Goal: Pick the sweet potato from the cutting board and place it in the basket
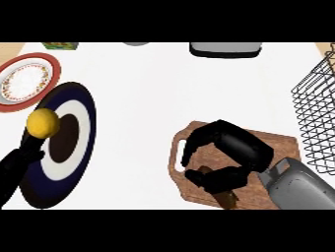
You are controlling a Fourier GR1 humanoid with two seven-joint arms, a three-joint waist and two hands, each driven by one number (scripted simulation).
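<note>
A wooden cutting board (280, 140) lies at the lower middle right of the counter. My right hand (232, 147) is over it, fingers and thumb open above the brown sweet potato (227, 198), which mostly hides beneath the hand with only an end showing near the board's front edge. The black wire basket (329, 108) stands at the right edge, just beyond the board. My left hand (3, 179) rests at the lower left, over the edge of a dark plate, fingers holding a yellow lemon.
A dark blue and white plate (76, 147) lies at the left with the yellow lemon (43, 123) held over its rim. A red-rimmed plate (21, 81) sits further back left. A grey appliance (225, 49) stands at the back edge.
</note>
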